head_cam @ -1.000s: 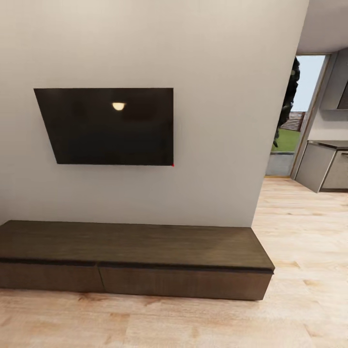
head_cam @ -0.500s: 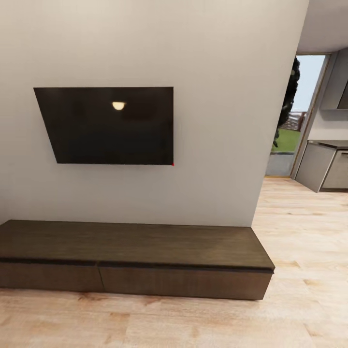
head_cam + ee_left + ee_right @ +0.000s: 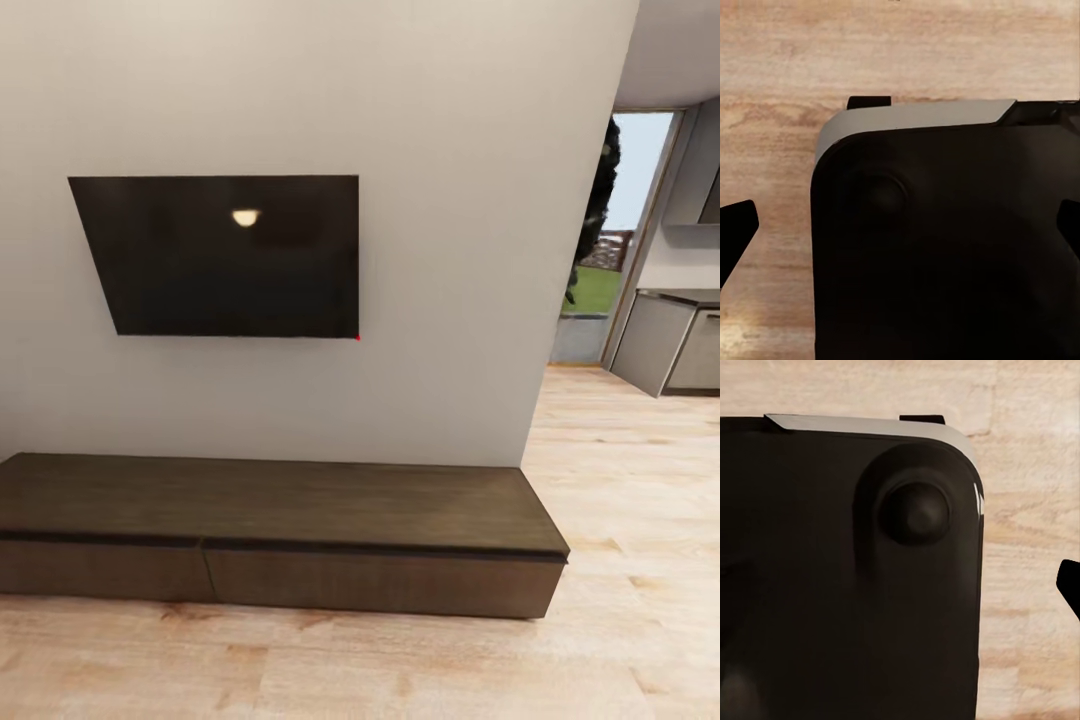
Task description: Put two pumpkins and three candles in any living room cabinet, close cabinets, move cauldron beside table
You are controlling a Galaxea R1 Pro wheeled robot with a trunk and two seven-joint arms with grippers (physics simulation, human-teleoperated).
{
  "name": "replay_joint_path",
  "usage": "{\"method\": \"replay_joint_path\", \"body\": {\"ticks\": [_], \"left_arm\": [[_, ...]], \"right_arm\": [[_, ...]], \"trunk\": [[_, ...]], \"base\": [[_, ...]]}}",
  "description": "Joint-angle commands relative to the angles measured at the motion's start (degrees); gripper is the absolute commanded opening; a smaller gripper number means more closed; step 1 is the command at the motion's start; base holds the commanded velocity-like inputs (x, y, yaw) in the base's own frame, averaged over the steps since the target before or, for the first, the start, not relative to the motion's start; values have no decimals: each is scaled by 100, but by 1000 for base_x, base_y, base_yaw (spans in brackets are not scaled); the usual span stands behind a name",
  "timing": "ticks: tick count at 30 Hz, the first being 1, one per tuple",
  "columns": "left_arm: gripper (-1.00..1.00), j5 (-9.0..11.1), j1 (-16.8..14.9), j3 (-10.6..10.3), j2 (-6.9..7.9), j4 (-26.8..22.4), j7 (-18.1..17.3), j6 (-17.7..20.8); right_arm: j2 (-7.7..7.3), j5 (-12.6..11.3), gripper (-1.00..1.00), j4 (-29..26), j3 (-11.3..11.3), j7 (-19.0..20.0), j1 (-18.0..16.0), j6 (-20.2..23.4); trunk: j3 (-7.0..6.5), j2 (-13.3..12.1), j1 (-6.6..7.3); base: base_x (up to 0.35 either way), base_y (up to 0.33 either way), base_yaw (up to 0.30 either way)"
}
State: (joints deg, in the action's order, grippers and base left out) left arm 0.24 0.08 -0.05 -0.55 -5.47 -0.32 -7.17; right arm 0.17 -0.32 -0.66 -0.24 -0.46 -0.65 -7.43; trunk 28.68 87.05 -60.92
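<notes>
1. The cabinet (image 3: 280, 540) is standing on the wooden floor (image 3: 400, 670) against the wall (image 3: 450, 250), both drawer fronts sitting flush.
2. A dark screen (image 3: 225, 255) is hanging above it.
3. Left fingertips (image 3: 736, 225) are showing spread apart.
4. Right finger spacing: cannot tell.
</notes>
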Motion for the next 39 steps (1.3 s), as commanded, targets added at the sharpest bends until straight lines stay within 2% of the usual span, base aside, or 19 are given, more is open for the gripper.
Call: {"method": "replay_joint_path", "body": {"ticks": [1,7,11,13,16,18,19,22,23,25,28,31,34,38,39], "left_arm": [[100,3,1,-2,6,-32,-3,-11],[100,8,1,-4,45,-485,15,10],[100,31,-3,5,91,-1104,17,67],[100,101,-4,26,112,-1416,12,93],[100,282,-4,68,150,-2089,8,413],[100,323,-2,79,161,-2594,6,929],[100,327,-2,82,163,-2727,6,1069],[100,333,0,91,163,-3446,6,1729],[100,331,1,95,162,-3629,6,1871],[100,332,1,93,161,-3874,6,2069],[100,331,-18,93,160,-4149,5,2205],[100,339,-24,89,155,-4363,5,2255],[100,338,-25,86,148,-4560,5,2470],[100,343,-25,84,145,-5160,5,2995],[100,350,-38,84,127,-5817,5,3435]], "right_arm": [[1,-3,100,5,-2,-2,-4,-20],[1,-3,100,4,5,1,-4,-56],[-3,-3,100,-61,2,0,-1,-279],[-16,-8,100,-240,-8,1,1,-337],[-14,-8,100,-1026,-13,1,1,-283],[-5,-15,100,-1902,-5,1,2,54],[-4,-16,100,-2169,-3,1,3,197],[-2,-25,100,-3841,-3,-5,3,1271],[-4,-27,100,-4251,-3,-5,3,1621],[-6,-18,100,-4719,-1,-11,3,2138],[-8,-15,100,-4970,-2,-18,3,2489],[-6,-19,100,-5009,-5,-4,3,2551],[-1,-9,100,-5017,3,-6,3,2575],[1,-18,100,-5029,6,-8,3,2559],[-1,-23,100,-5089,-5,5,3,2599]], "trunk": [[23,44,-23],[131,285,-154],[203,445,-242],[239,525,-286],[293,646,-352],[329,726,-396],[347,766,-418],[400,886,-484],[418,926,-506],[454,1007,-550],[508,1127,-616],[562,1247,-681],[616,1368,-747],[688,1528,-835],[706,1568,-857]], "base": [[0,0,0],[0,0,0],[0,0,0],[0,0,0],[0,0,0],[0,0,0],[0,0,0],[0,0,0],[0,0,0],[0,0,0],[0,0,0],[0,0,0],[0,0,0],[0,0,0],[0,0,0]]}}
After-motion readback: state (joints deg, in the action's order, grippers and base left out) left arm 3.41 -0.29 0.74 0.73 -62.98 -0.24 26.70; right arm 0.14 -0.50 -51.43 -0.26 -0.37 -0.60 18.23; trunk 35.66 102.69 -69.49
